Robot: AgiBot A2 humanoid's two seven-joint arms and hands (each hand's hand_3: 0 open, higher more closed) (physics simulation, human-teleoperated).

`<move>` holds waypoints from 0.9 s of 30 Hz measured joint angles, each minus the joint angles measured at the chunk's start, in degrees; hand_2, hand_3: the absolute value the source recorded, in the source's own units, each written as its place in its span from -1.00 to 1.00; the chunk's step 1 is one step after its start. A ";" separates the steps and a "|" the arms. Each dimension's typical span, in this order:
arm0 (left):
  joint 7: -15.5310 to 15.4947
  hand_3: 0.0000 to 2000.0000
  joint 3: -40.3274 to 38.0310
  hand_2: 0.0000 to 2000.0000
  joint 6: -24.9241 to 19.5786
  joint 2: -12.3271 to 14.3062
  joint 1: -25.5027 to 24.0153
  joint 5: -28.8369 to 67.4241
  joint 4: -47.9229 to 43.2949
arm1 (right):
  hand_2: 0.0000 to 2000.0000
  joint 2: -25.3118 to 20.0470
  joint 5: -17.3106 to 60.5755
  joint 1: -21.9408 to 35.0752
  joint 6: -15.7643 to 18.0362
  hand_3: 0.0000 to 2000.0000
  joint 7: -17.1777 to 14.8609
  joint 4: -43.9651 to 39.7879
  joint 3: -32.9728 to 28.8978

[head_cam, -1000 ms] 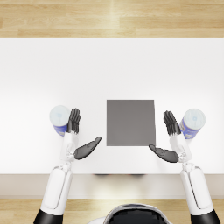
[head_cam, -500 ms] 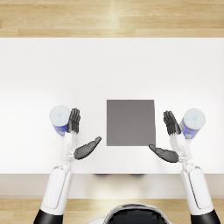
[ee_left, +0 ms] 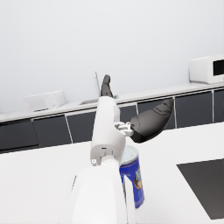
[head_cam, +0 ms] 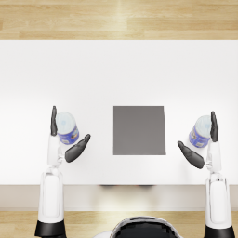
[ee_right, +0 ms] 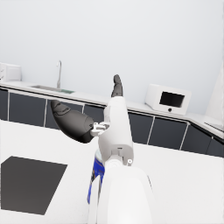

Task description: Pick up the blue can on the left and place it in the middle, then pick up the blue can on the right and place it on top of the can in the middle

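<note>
Nothing of the task is done yet, judging from how things lie. Left side first: the left blue can (head_cam: 68, 128) stands upright on the white table (head_cam: 121, 69), well left of the dark square mat (head_cam: 139, 129) that marks the middle. The left hand (head_cam: 64, 138) brackets it without gripping — fingers straight and together along the can's outer side, thumb spread wide toward the mat, palm just beside or maybe touching the can; contact can't be told. The left wrist view shows the same: can (ee_left: 131, 175) on the table below the hand (ee_left: 131, 118), thumb clear of it, nothing clamped. Middle: the mat is bare, no can on it. Right side mirrors it — the right blue can (head_cam: 201, 131) is upright, well right of the mat, with the right hand (head_cam: 203, 142) open beside it, fingers flat along the outer side, thumb angled out toward the mat. In the right wrist view the can (ee_right: 97, 175) is mostly hidden behind the forearm; the hand (ee_right: 94, 116) holds nothing. All still to do: grasp the left can, move it to the mat, then stack the right can on top.
</note>
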 measured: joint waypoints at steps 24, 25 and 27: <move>-0.05 -1.00 -2.07 -1.00 -0.05 2.46 0.84 2.37 23.11 | -1.00 -2.43 2.38 0.81 -0.04 -1.00 0.04 -23.00 -3.18; -0.05 -1.00 -1.88 -1.00 -0.05 2.58 1.03 2.37 24.04 | -1.00 -2.56 2.38 1.21 -0.04 -1.00 0.04 -24.56 -3.01; -0.05 -1.00 -1.46 -1.00 -0.05 2.85 1.59 2.37 26.23 | -1.00 -2.82 2.38 2.04 -0.09 -1.00 0.04 -27.50 -2.67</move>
